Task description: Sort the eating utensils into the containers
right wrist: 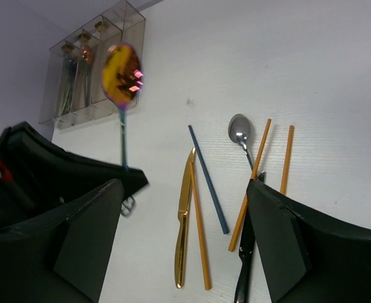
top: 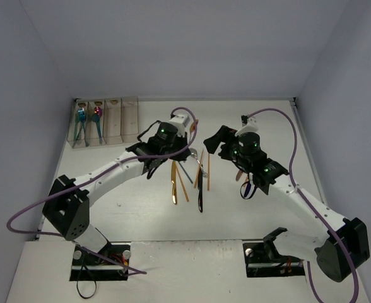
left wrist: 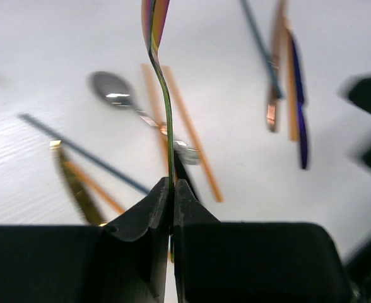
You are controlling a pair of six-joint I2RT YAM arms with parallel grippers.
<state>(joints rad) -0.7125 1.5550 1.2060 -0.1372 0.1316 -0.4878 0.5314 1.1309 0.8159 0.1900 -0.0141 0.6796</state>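
Observation:
My left gripper (left wrist: 171, 184) is shut on the thin handle of an iridescent spoon (left wrist: 154, 25) and holds it above the table. The spoon's bowl (right wrist: 122, 72) also shows in the right wrist view, raised in front of the containers (right wrist: 94, 69). My right gripper (right wrist: 185, 246) is open and empty, above a gold knife (right wrist: 184, 214), orange sticks (right wrist: 199, 240), a blue stick (right wrist: 207, 180), a silver spoon (right wrist: 239, 129) and a black utensil (right wrist: 243, 265). In the top view both grippers, left (top: 170, 151) and right (top: 218, 144), hang over the utensil pile (top: 185, 183).
The row of four bins (top: 103, 123) stands at the far left by the back wall; the two leftmost hold teal and pink utensils. A copper utensil (left wrist: 274, 82) and a dark blue one (left wrist: 301, 120) lie to the right in the left wrist view.

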